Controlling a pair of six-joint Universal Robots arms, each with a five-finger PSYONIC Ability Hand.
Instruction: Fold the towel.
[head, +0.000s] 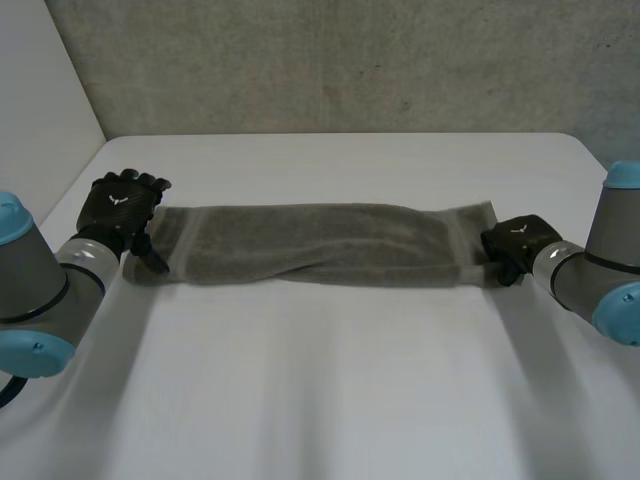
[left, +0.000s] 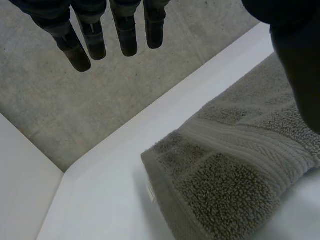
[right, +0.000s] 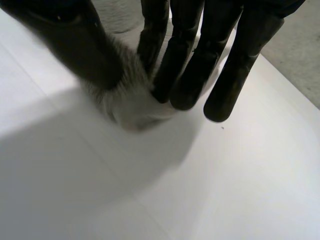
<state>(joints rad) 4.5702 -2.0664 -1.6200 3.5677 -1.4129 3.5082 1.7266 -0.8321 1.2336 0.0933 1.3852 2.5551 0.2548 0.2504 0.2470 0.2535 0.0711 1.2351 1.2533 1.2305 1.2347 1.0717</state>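
Though ample table (head: 320, 380) all round, towel (head: 310, 240) edge in right hand (head: 515, 245).

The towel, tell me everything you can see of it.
The towel is grey terry with a flat woven band near each end and a small white tag at the left end's hem. It lies as a long narrow strip, apparently folded lengthwise, across the white table. The right hand pinches its right end; the left hand, fingers straight, is at its left end.

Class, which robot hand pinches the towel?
The right robot hand: an end of the towel is pinched between its thumb and fingers. The left robot hand has straight fingers, off it.
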